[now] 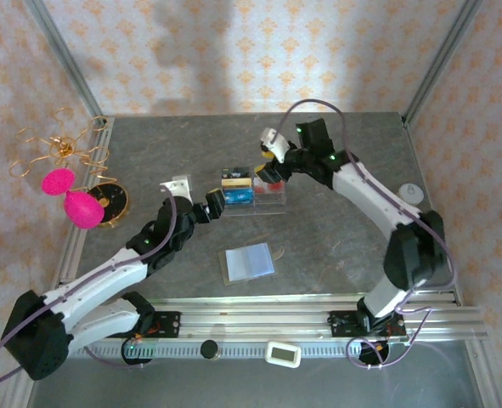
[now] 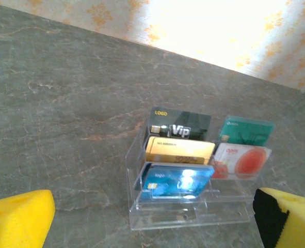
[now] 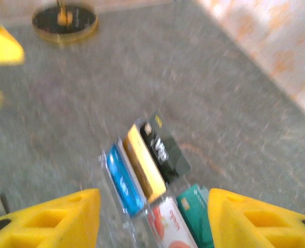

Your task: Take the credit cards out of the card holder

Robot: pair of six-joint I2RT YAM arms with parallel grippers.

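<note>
You have the card holder [image 1: 249, 263] lying opened flat, pale lining up, just below the centre of the top view and apart from both arms. Whether any card sits in it you cannot tell.

Above it, at mid-frame, stands the clear acrylic tray [image 1: 272, 202], and the credit cards [image 1: 238, 195] stand in its compartments. In the left wrist view its left column holds three, stepped from back to front:
- a black card [image 2: 180, 125] at the back
- a gold card [image 2: 179, 150] in the middle
- the blue card [image 2: 177, 181] nearest the lower edge

The right column holds a green card [image 2: 245, 130] behind and a pale card with a red blotch [image 2: 242, 161] in front. All lean back in their slots.

At the far left of the top view you see a gold wire stand [image 1: 59, 149] with two pink pieces [image 1: 74, 206] and a round dark base with a gold rim [image 1: 113, 202]. These are well apart from the tray.

The left gripper [image 1: 210, 206] sits just beside the tray's left end. Its yellow fingers [image 2: 18, 222] show at the lower corners of its wrist view, spread wide and holding nothing.

The right gripper [image 1: 269, 174] hangs over the tray's upper edge. In its blurred wrist view its fingers [image 3: 54, 219] stand apart at the bottom of the frame. The cards lie below the gap, and no finger is seen touching any of them.
</note>
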